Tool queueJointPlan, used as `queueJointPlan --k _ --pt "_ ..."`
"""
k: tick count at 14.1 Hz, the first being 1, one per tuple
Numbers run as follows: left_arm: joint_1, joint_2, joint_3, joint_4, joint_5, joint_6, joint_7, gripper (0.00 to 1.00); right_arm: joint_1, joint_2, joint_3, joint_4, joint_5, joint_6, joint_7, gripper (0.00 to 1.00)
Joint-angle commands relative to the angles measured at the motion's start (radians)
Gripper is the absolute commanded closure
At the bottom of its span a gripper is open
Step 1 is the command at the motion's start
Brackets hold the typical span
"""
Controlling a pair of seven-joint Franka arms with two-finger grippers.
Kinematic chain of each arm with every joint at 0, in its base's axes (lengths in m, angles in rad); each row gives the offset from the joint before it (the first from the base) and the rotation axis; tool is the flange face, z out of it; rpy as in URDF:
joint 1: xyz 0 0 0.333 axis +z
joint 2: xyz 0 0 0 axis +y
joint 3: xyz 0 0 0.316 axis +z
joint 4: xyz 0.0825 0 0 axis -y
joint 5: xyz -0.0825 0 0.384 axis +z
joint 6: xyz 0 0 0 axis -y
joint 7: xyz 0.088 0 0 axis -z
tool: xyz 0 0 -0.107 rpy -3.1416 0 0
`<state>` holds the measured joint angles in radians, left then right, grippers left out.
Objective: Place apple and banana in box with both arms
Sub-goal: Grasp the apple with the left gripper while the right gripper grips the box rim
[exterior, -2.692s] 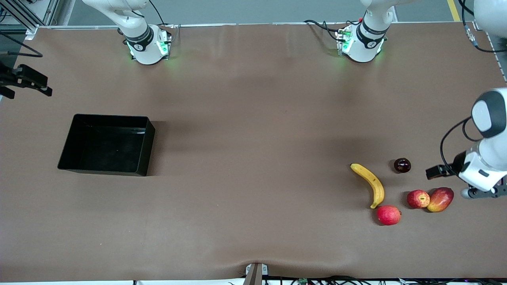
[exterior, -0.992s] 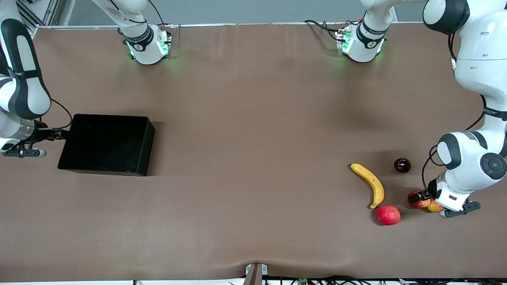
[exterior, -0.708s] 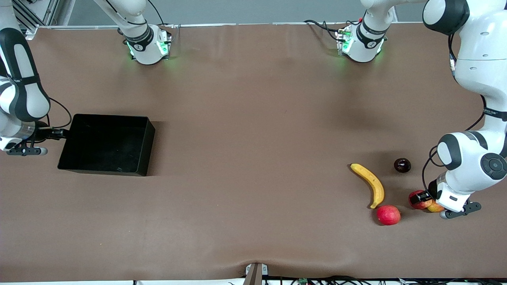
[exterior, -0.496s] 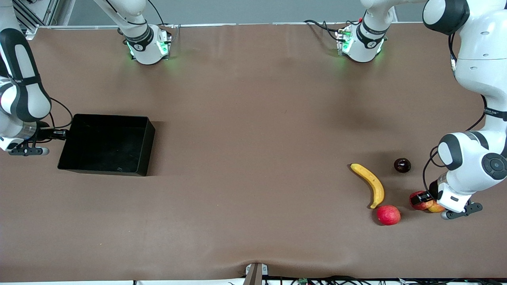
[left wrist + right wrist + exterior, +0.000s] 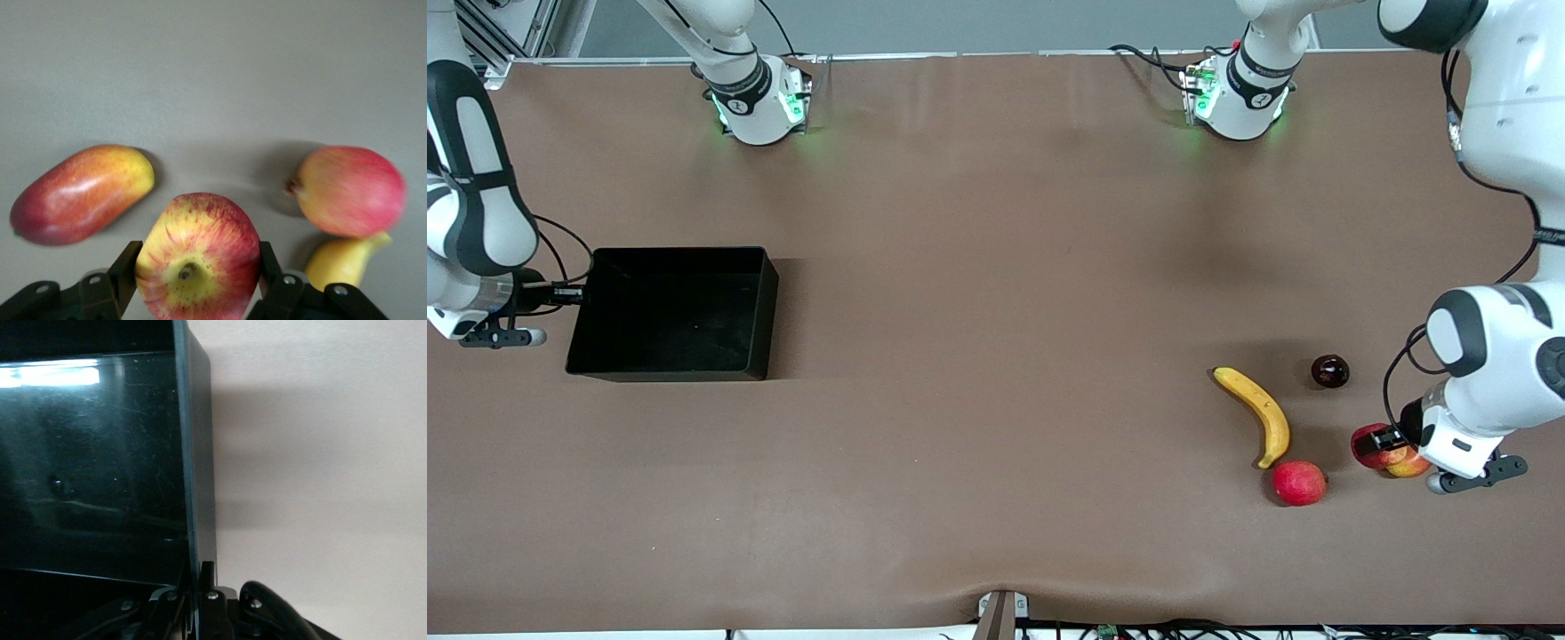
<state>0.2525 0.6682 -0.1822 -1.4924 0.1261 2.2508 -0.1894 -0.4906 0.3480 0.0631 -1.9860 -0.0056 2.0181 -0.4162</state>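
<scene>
The apple (image 5: 1368,443), red with yellow streaks, is held between the jaws of my left gripper (image 5: 1384,439) at the left arm's end of the table, close beside the mango. In the left wrist view the black fingers (image 5: 127,267) press both sides of the apple (image 5: 198,257). The banana (image 5: 1263,413) lies on the table toward the middle from the apple; its tip shows in the left wrist view (image 5: 340,263). The black box (image 5: 770,311) sits at the right arm's end. My right gripper (image 5: 572,293) is shut on its end wall (image 5: 193,453).
A red-yellow mango (image 5: 1412,464) lies near the apple and also shows in the left wrist view (image 5: 80,193). A pinkish-red round fruit (image 5: 1299,483) lies by the banana's nearer tip. A small dark fruit (image 5: 1330,371) lies farther from the camera.
My left gripper came down and shut on the apple. My right gripper reached the box, took its end wall, and the box has turned and shifted slightly toward the table's middle.
</scene>
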Motion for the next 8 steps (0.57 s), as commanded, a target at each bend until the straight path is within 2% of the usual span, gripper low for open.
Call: queueJointPlan --k 1,4,8 --pt "0.001 -0.093 -0.028 -0.022 0.003 -0.1 -0.013 1.0 0.029 -0.027 0.017 0.087 0.077 -0.155 -0.006 1.0" --pt "-0.001 -0.137 -0.051 -0.02 0.003 -0.163 -0.042 1.0 0.107 -0.03 0.017 0.177 0.101 -0.297 0.013 1.0" --pt "0.002 -0.179 -0.056 -0.02 0.003 -0.226 -0.058 1.0 0.251 -0.037 0.017 0.216 0.142 -0.352 0.196 1.0"
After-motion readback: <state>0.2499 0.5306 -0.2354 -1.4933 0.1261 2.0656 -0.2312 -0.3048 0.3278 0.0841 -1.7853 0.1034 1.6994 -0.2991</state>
